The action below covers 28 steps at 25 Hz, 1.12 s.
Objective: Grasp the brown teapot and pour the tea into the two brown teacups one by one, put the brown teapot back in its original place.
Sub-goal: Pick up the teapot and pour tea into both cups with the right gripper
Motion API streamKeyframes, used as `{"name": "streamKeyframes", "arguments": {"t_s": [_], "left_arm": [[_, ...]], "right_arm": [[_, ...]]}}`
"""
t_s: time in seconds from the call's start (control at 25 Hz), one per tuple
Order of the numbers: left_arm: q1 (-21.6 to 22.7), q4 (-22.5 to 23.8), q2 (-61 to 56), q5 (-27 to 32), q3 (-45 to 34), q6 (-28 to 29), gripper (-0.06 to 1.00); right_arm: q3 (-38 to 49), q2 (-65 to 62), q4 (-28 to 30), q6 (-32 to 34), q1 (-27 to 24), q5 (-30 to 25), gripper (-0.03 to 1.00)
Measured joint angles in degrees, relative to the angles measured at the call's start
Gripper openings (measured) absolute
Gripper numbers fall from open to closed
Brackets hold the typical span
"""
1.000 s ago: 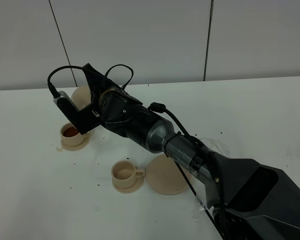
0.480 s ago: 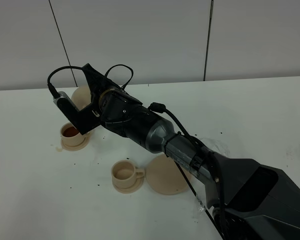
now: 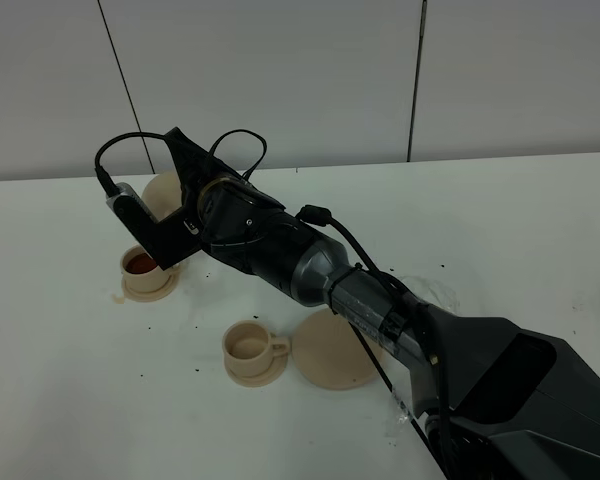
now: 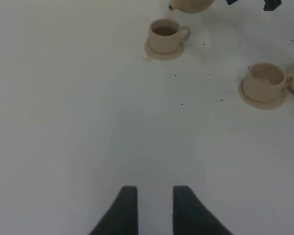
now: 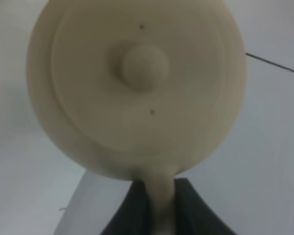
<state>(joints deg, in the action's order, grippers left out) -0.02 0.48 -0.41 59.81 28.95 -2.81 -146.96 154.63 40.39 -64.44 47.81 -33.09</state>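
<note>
A: Where are the cups?
B: On the table (image 3: 520, 220), each on its own saucer (image 3: 130, 290). The left cup (image 3: 140, 262) is farther back, the front cup (image 3: 247, 345) to its right.
A: The teapot (image 3: 163, 189)?
B: Raised just behind the left cup. The big saucer (image 3: 330, 352) lies just right of the front cup.

The high exterior camera looks down at a slant across the white tabletop (image 3: 520, 220) toward the grey panelled wall (image 3: 310, 80), with the black right arm (image 3: 310, 265) crossing from lower right to upper left. The left wrist camera looks past its dark left gripper (image 4: 150, 205) from farther off, sharing the small beige ceramic cup holding tea (image 4: 164, 34) and the matching empty cup (image 4: 267, 81). The right wrist camera sits tight against the squat round beige ceramic teapot (image 5: 137, 88), facing its lid
</note>
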Motion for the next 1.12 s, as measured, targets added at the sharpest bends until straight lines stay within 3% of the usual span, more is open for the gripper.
{"name": "streamKeyframes", "arguments": {"t_s": [0.52,0.72,1.12], "left_arm": [[0.00,0.00,0.00,0.00,0.00,0.00,0.25],[0.00,0.00,0.00,0.00,0.00,0.00,0.25],[0.00,0.00,0.00,0.00,0.00,0.00,0.25]], "right_arm": [[0.00,0.00,-1.87,3.55,0.00,0.00,0.09],[0.00,0.00,-1.87,8.29,0.00,-0.17,0.09],[0.00,-0.36,-2.08,13.53,-0.14,-4.44,0.09]]}}
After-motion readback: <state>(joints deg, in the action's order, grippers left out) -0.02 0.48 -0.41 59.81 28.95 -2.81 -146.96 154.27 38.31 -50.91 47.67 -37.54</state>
